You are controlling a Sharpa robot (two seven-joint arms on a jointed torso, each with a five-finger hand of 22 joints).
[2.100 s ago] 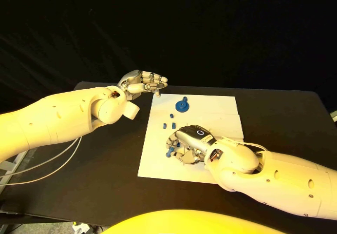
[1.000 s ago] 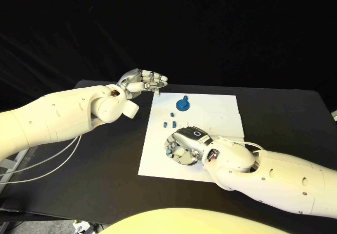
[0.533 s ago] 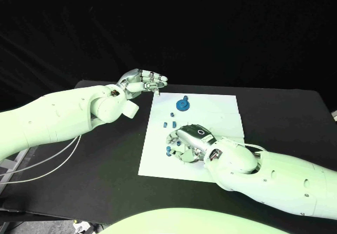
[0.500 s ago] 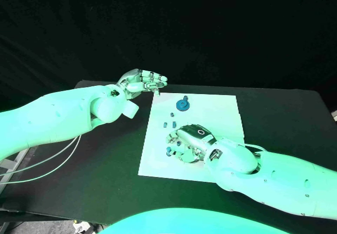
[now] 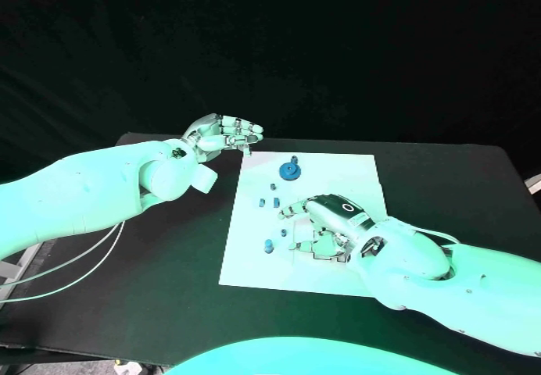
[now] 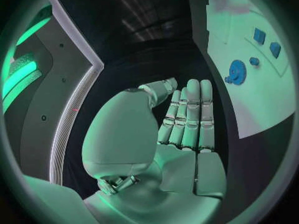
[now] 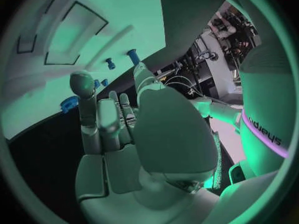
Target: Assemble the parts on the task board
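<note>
- The right hand [image 5: 328, 225] hangs low over the middle of the task board [image 5: 349, 173], palm down. Its fingers [image 5: 295, 209] are spread, and nothing sits between them; the right wrist view [image 7: 124, 134] shows the fingers partly bent, with nothing in the palm.
- Just beside the right hand's fingertips, toward the board's left edge, lie small blue parts: 1 near the fingertips [image 5: 278, 233] and 1 lower down by the board's left edge [image 5: 267, 248].
- Farther up the board lie 3 more small blue parts: 2 side by side [image 5: 262, 202] and 1 just above them [image 5: 274, 187].
- A round blue gear-like part [image 5: 291, 169] sits near the board's far edge, well apart from the right hand; it also appears in the left wrist view [image 6: 237, 72].
- The left hand [image 5: 223, 134] hovers off the board's far left corner, above the black table [image 5: 169, 258]. In the head view its fingers look curled; the left wrist view [image 6: 181, 129] shows them straight and pressed together, holding nothing. I cannot tell for certain how they lie.
</note>
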